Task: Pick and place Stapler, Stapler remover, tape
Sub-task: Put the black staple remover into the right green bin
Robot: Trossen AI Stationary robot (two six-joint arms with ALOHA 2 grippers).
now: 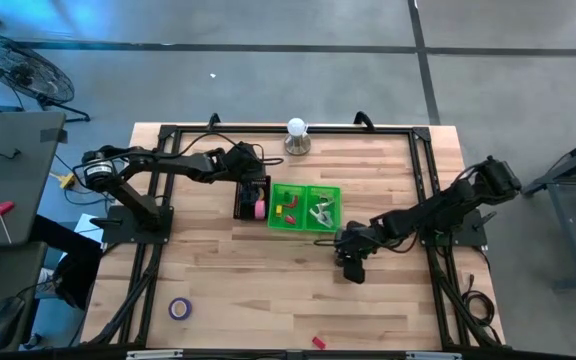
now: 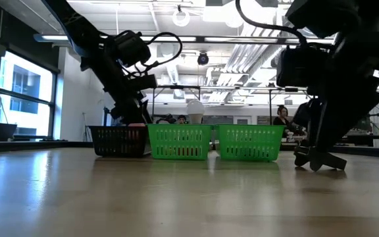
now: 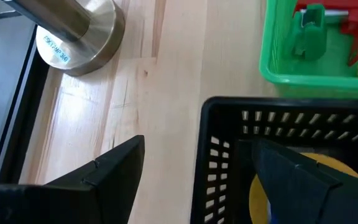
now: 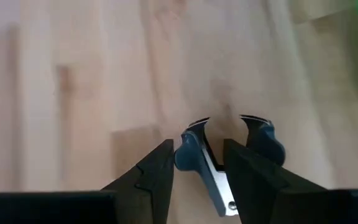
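Right claw (image 4: 197, 165): positioned over bare wood just beside the green baskets, toward the right half of the tabletop (image 1: 268, 290). Its fingers pinch a stapler remover (image 4: 211, 163) with blue grips and metal jaws; the tool sits between the fingertips, clear of the baskets.

Left claw (image 3: 194, 168): at the black basket (image 1: 248, 197) near the centre of the tabletop. Fingers spread, one outside the basket wall and one inside it, over a yellow tape roll (image 3: 325, 180) lying in the basket. A pink tape roll (image 1: 260, 209) also shows in this basket in the high view.

Two green baskets (image 1: 305, 208) stand side by side, touching the black one. The nearer one holds a red-and-green item (image 3: 328, 25).

A purple tape roll (image 1: 179, 308) lies near the front left corner. A small red object (image 1: 319, 342) lies at the front edge. A lamp with a metal base (image 1: 297, 137) stands at the far edge.
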